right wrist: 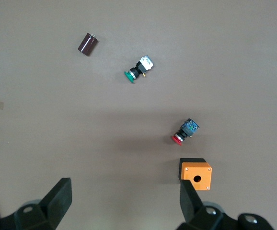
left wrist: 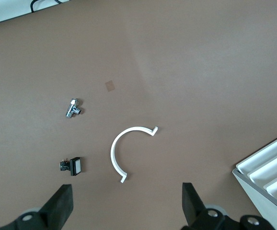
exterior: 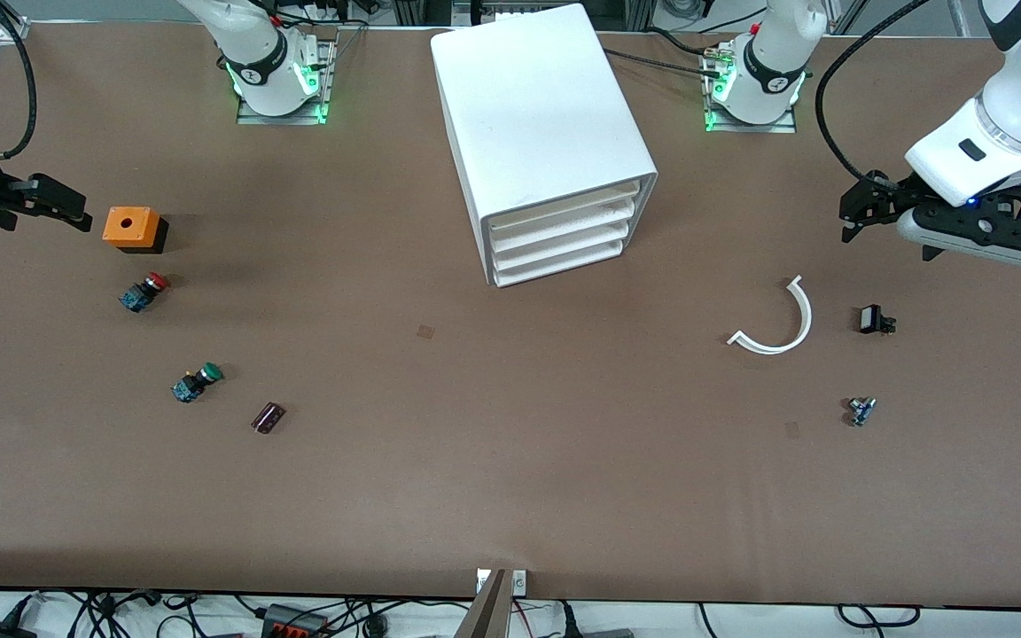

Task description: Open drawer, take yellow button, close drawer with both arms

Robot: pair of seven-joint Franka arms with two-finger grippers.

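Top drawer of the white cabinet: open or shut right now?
Shut. The top drawer sits flush with the three drawers below it in the cabinet; none is pulled out, and neither gripper is touching it.

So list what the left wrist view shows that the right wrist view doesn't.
Left wrist only: the white arc, a metal fitting, a small black part and the cabinet corner with its drawers shut. Right wrist only: the orange box, red button, green button and dark cylinder. Both: brown table and each arm's own open pincer, left pincer, right pincer.
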